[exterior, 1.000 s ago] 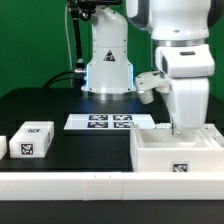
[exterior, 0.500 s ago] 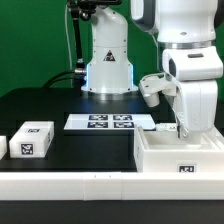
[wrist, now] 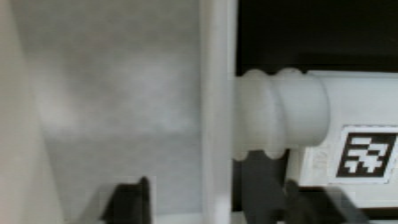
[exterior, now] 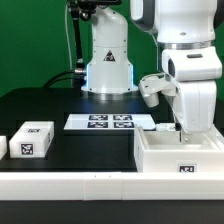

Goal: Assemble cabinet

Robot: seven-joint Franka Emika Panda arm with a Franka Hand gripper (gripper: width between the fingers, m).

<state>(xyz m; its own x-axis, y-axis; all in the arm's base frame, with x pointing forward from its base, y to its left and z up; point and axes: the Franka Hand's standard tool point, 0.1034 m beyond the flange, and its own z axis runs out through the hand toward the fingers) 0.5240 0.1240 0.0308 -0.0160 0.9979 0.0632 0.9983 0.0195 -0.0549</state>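
Exterior view's left: small white tagged block (exterior: 30, 140) on black tabletop (exterior: 55, 105). Middle: marker board (exterior: 110, 122), lying flat. Right: cabinet (exterior: 180, 158), open top, white barrier close against it. Tool (exterior: 183, 128) low at its rear wall. Wrist view: fingers (wrist: 128, 200) flank cabinet wall, grip unclear.

The arm (exterior: 190, 40) is glossy white with rounded shells, its base (exterior: 108, 75) bearing a dark triangle mark (exterior: 110, 57); fingers (wrist: 128, 203) black.
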